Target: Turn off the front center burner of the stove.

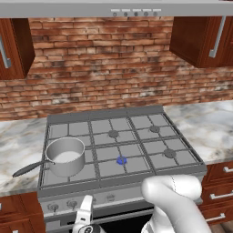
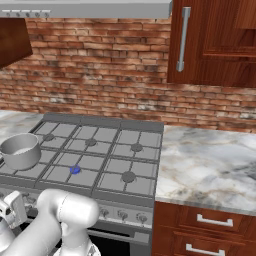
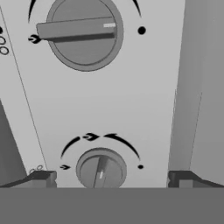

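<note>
The stove (image 1: 150, 111) (image 2: 145, 126) is a wide grey steel range with six burners under grid grates. The front center burner (image 1: 121, 160) (image 2: 75, 170) shows a small blue glow. My gripper (image 1: 84, 215) (image 2: 13, 210) hangs low in front of the stove's knob panel, left of center. In the hand view my gripper (image 3: 111, 179) is open, its fingertips (image 3: 41, 178) wide apart. A small round knob (image 3: 101, 169) sits between them, untouched, its pointer bar nearly upright in the picture. A larger-looking knob (image 3: 84, 33) lies above it, its bar lying across.
A steel saucepan (image 1: 66, 156) (image 2: 21, 150) with a long handle stands on the front left burner. More knobs (image 1: 72, 204) (image 2: 122, 215) line the front panel. Marble counters (image 1: 214, 125) (image 2: 210, 160) flank the range, with wood drawers (image 2: 210, 220) below.
</note>
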